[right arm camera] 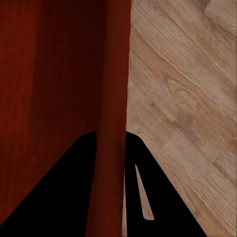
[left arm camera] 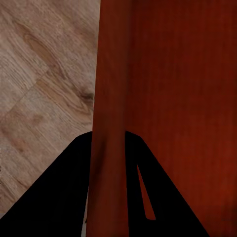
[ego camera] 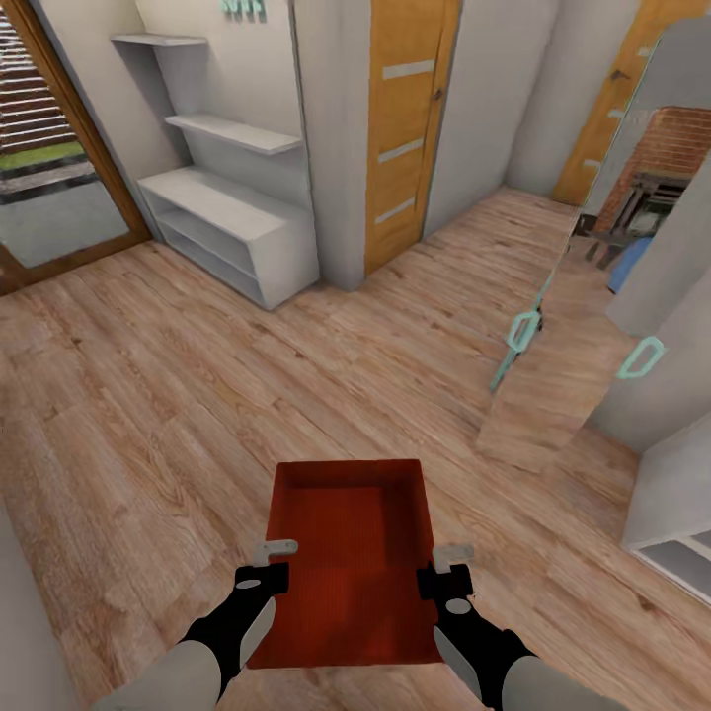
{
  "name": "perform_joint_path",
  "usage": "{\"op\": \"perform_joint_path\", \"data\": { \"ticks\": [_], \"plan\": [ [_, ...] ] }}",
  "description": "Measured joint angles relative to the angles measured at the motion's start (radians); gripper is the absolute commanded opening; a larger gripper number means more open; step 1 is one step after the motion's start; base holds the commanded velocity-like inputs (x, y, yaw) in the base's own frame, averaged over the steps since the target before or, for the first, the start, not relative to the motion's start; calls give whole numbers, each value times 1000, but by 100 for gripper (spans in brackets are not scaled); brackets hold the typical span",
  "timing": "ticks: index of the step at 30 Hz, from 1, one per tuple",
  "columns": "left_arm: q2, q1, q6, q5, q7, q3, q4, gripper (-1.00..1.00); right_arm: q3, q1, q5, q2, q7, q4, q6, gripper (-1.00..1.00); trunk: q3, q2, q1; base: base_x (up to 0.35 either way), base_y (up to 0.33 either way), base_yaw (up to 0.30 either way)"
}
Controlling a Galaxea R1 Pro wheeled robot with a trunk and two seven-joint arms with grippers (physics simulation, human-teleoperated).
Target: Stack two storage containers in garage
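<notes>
Item: one red-orange storage container (ego camera: 346, 553), rectangular, low straight walls, flat ribbed bottom, nothing inside. It is held above the light wood-plank floor (ego camera: 148, 395) in front of the robot, long sides running away from the trunk, carried between both arms.

Left gripper (ego camera: 265, 573): clenched on the container's left long wall, roughly halfway along it. In the left wrist view the wall (left arm camera: 108, 98) is seen passing between the two dark fingers (left arm camera: 59, 197), one inside the bin and one outside.

Right gripper (ego camera: 446, 575): clenched on the right long wall, opposite the left gripper. In the right wrist view the wall (right arm camera: 114, 98) is seen passing between the dark fingers (right arm camera: 59, 197) in the same manner, with plank floor (right arm camera: 182, 98) beyond.

Surroundings, head view:
- White shelf unit (ego camera: 227, 212) against the far wall, with a low bench shelf and two upper shelves.
- Wood-framed glass door (ego camera: 59, 148) at the far left, grass and paving seen through it.
- Orange-brown wooden door (ego camera: 405, 128) with pale horizontal strips, right of the shelf unit; a second like door (ego camera: 617, 99) further right.
- Mirrored cabinet door (ego camera: 583, 296) at the right with teal handles (ego camera: 523, 331); brick and a blue object are reflected in it.
</notes>
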Motion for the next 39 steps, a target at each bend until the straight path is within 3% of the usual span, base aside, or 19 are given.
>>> {"op": "perform_joint_path", "data": {
  "ticks": [10,39],
  "plan": [
    [1,0,0,0,-1,0,0,-100,1,0,-1,0,-1,0,0,-100,-3,0,0,326,0,210],
    [0,0,0,-2,-1,1,1,-100,2,0,-2,0,0,0,0,-100,-4,0,0,326,0,3]
  ]
}}
